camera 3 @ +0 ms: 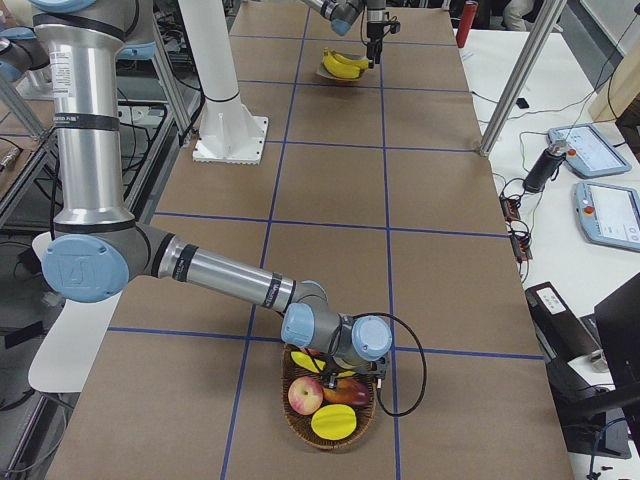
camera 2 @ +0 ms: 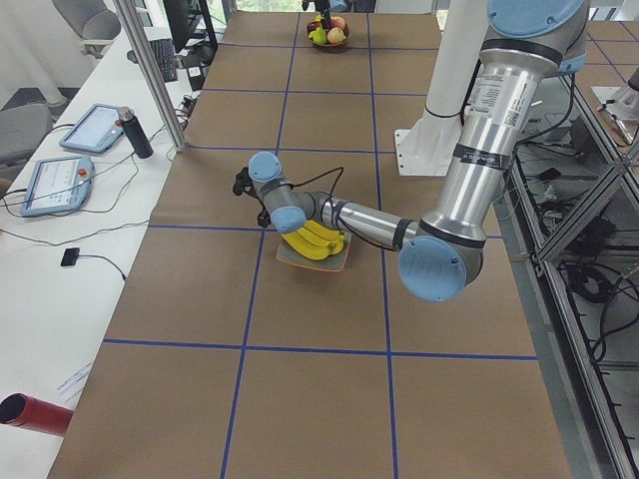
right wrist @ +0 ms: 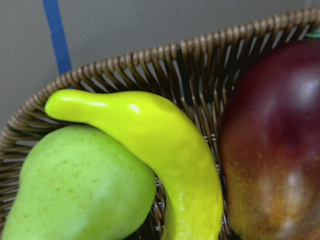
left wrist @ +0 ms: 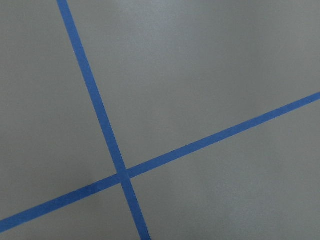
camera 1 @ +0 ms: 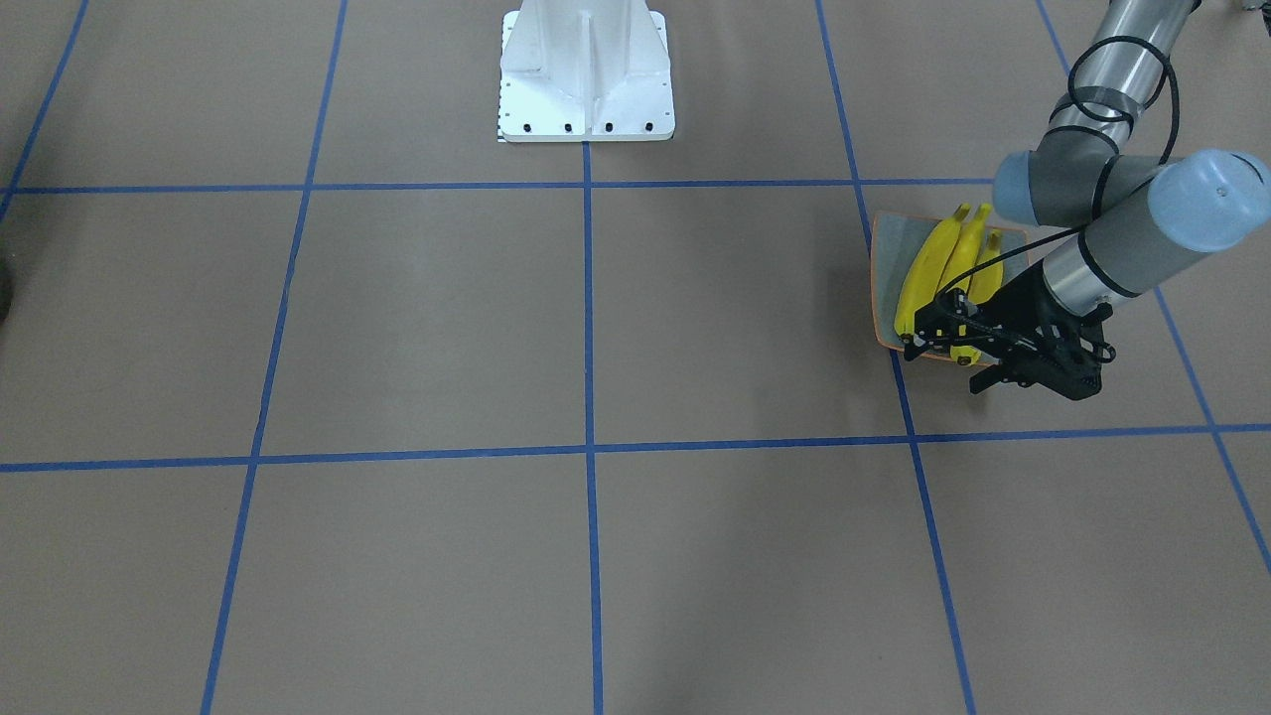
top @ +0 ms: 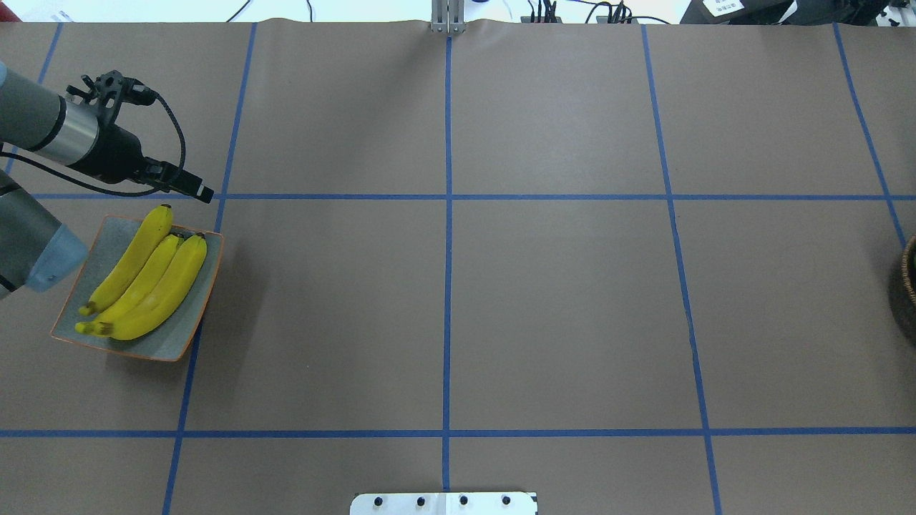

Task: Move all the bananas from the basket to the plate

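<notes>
Three yellow bananas lie side by side on the grey-blue, orange-rimmed plate at the table's left end; they show too in the front view as bananas on the plate. My left gripper hangs just beyond the plate's far corner, holding nothing; I see it edge-on and it is wide open. Another banana lies in the wicker basket, right under my right wrist camera. My right gripper reaches down into that basket, and it is partly open and closing.
A green pear and a dark red mango press against the basket's banana. The basket sits at the table's right edge. The white robot base stands mid-table. Blue tape lines cross the brown tabletop.
</notes>
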Motion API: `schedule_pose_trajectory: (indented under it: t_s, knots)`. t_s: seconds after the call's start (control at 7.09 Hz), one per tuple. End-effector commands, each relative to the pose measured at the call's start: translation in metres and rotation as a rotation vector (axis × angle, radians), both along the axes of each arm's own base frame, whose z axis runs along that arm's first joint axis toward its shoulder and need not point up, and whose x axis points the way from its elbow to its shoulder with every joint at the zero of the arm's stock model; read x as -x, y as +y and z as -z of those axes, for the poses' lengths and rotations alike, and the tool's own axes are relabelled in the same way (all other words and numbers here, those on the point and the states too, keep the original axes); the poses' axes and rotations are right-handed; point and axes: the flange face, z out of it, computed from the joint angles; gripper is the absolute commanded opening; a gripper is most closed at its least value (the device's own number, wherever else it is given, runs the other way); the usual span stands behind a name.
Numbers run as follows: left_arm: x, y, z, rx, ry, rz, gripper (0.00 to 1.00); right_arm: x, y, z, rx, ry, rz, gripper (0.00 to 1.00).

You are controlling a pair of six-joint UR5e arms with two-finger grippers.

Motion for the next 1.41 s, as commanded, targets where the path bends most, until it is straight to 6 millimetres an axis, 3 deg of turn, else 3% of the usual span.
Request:
schedule_pose_trajectory:
  t_s: [0.0, 0.28, 0.85, 0.99, 1.27]
  knots:
    - [0.000, 0.000, 0.000, 0.001, 0.000, 0.001, 1.00, 0.000, 0.000, 0.001, -0.002, 0.002, 0.001, 0.31]
    - [-0.001, 0.000, 0.000, 0.001, 0.000, -0.001, 1.00, 0.000, -0.001, 0.002, -0.006, 0.001, 0.002, 0.00]
    - [-0.001, 0.000, 0.000, 0.004, -0.001, 0.000, 1.00, -0.008, -0.001, 0.019, -0.068, 0.032, 0.010, 0.00]
    - [-0.002, 0.000, 0.000, 0.004, -0.001, -0.001, 1.00, -0.016, 0.006, 0.026, -0.082, 0.045, -0.003, 0.00]
    - [-0.003, 0.001, 0.000, 0.002, 0.000, -0.005, 1.00, -0.055, 0.007, 0.038, -0.106, 0.050, -0.088, 0.00]
